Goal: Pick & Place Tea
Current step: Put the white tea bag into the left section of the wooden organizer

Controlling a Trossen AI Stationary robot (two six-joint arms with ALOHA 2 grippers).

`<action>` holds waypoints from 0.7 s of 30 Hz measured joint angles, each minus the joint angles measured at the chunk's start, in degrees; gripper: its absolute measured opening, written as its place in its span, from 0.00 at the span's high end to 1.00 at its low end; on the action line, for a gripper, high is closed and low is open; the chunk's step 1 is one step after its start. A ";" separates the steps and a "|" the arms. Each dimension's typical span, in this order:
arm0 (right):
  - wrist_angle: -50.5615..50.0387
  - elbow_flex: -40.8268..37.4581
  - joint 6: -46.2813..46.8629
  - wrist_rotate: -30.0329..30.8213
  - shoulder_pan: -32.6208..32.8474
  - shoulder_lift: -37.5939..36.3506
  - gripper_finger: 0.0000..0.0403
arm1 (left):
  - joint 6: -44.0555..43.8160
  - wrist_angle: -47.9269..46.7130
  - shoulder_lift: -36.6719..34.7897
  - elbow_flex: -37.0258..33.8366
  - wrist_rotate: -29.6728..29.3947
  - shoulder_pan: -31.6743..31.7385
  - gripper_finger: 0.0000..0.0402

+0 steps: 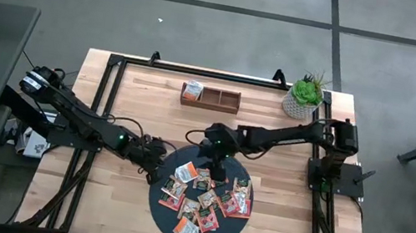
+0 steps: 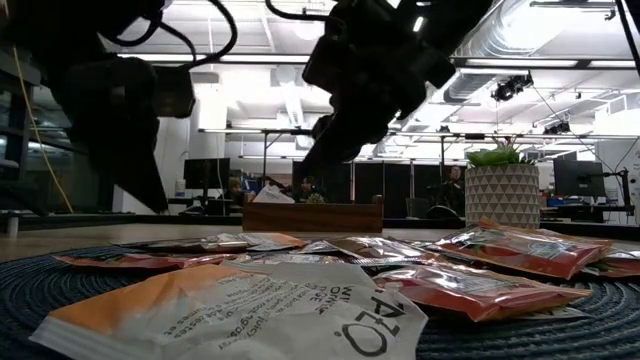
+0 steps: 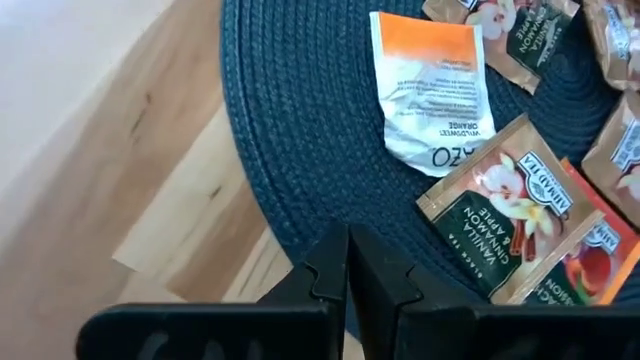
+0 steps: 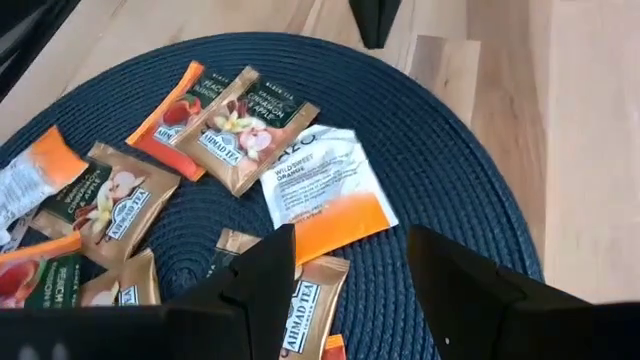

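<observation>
Now poised above small flat printed tea sachets [image 1: 203,199] on dark round woven mat [image 1: 161,217]: right gripper [image 1: 218,172], jaws wide, empty; left gripper [image 1: 156,164] at mat's edge, jaws closed, empty.

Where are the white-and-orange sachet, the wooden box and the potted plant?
White-and-orange sachet [image 4: 322,192]: right wrist view, its printed middle.
Wooden box [image 1: 219,99]: high view, its empty compartment.
Potted plant [image 1: 302,99]: high view, its pot.

Table [image 1: 125,204]: light wood planks, black frame.
Mat [image 1: 165,218]: dark, round, near the front edge.
Tray [image 1: 221,99]: wooden, at the back.
Plant pot [image 1: 300,105]: back right corner.
</observation>
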 joint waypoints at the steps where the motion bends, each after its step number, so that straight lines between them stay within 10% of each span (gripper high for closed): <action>1: -0.09 -0.25 -0.83 0.05 0.15 0.03 0.53 | -0.32 1.05 0.00 -0.43 0.11 0.00 0.97; 21: 8.74 -0.95 0.41 3.85 5.14 5.81 0.53 | -0.29 5.24 0.00 -0.86 0.02 0.00 0.97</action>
